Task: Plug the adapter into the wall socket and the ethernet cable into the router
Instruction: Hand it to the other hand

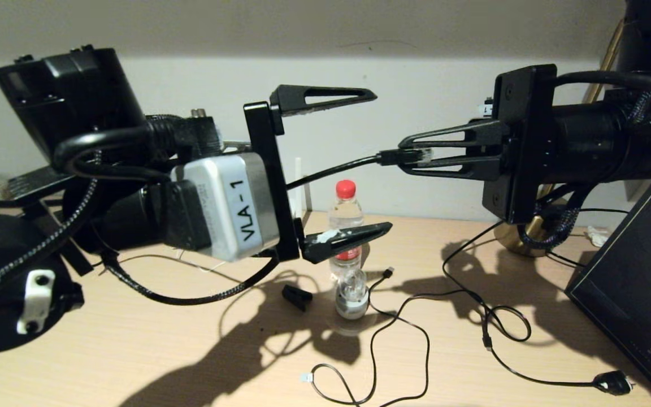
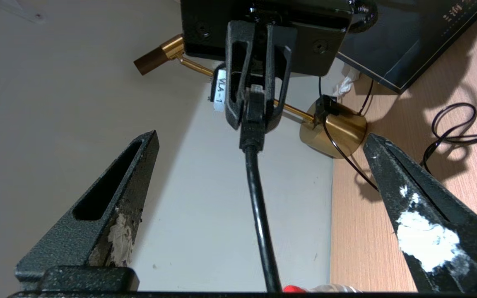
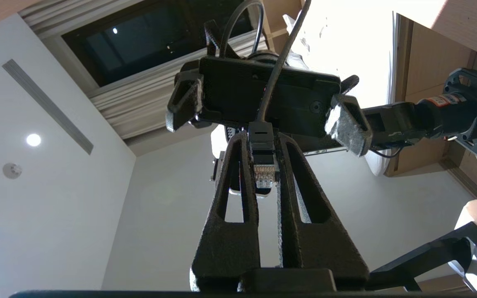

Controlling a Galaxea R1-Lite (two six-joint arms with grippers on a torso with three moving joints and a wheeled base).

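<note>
Pale wood forms the tabletop point(image 1: 133, 350), which is backed by a plain white wall point(image 1: 416, 96) and crossed by hard shadows. Above this surface, on the right, the right gripper point(image 1: 410, 156) is held level and pointed toward the left; its two fingers are pressed together on the ethernet cable point(image 1: 331, 168), just behind the clear clip-type plug point(image 1: 424, 155), which lies between the fingers with its gold contacts visible in the right wrist view point(image 3: 263, 171). From the grip, the black cable is seen to run leftward and down until it is hidden behind the left arm.

Facing it from the left, the left gripper point(image 1: 379, 161) is raised at the same height with its fingers spread as wide apart as they are seen to go, one above and one below the cable's line; nothing is held between them, and they are kept apart from the plug.

On the table between the arms, a clear water bottle point(image 1: 347, 226) with a red cap is stood upright at the far side. Loose thin black cords point(image 1: 410, 322) are coiled on the near right, one ending in a chunky black mains plug point(image 1: 612, 383). A brass lamp base point(image 1: 515, 236) and a dark box point(image 1: 636, 282) are placed at the far right. Router, adapter and wall socket cannot be made out.
</note>
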